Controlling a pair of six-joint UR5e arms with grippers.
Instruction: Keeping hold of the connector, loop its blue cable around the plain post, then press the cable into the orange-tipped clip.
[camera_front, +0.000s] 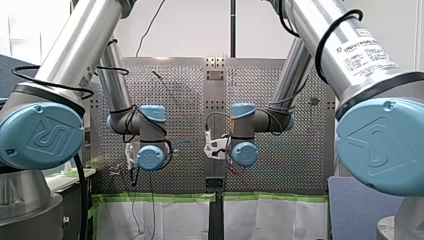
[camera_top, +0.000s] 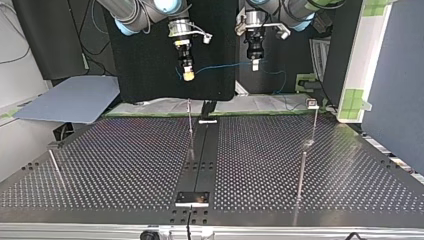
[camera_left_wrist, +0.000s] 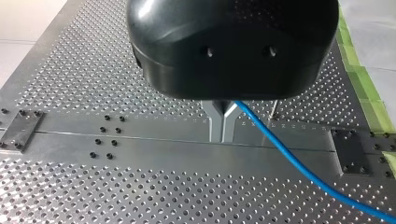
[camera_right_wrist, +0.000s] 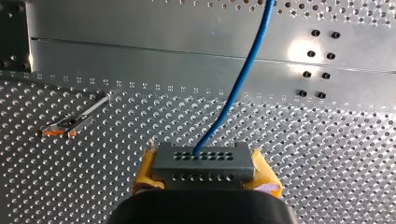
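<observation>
Clamped in my right gripper (camera_right_wrist: 205, 179), between its yellow pads (camera_right_wrist: 145, 173): grey rectangular connector with rows of small holes (camera_right_wrist: 204, 161). Leaving the connector's holed face: thin blue cable (camera_right_wrist: 238, 84), soon running out of the right wrist view. Held in the air, high over the far edge of the perforated metal table (camera_top: 125, 165), near that edge's middle in the top view. Tiny there, connector not readable, only a yellow blob. Cable strung across from there to my left gripper (camera_left_wrist: 222, 133), then drooping past it toward the same far edge.

Pressed together, no gap: the left gripper's metal fingers (camera_left_wrist: 215, 123). Coming out from under the black housing (camera_left_wrist: 233, 42) just beside them: the cable. Contact point hidden, so pinched or merely passing, cannot tell.

On the table beside the right gripper in its wrist view: slim metal clip with orange tips (camera_right_wrist: 70, 123), well apart from the cable. Upright or lying, cannot tell from this angle.

Several thin metal posts (camera_top: 301, 172) up on the table in the top view, cable touching none. Which one counts as plain, hard to say. Both grippers hidden behind the wrists in the front view.
</observation>
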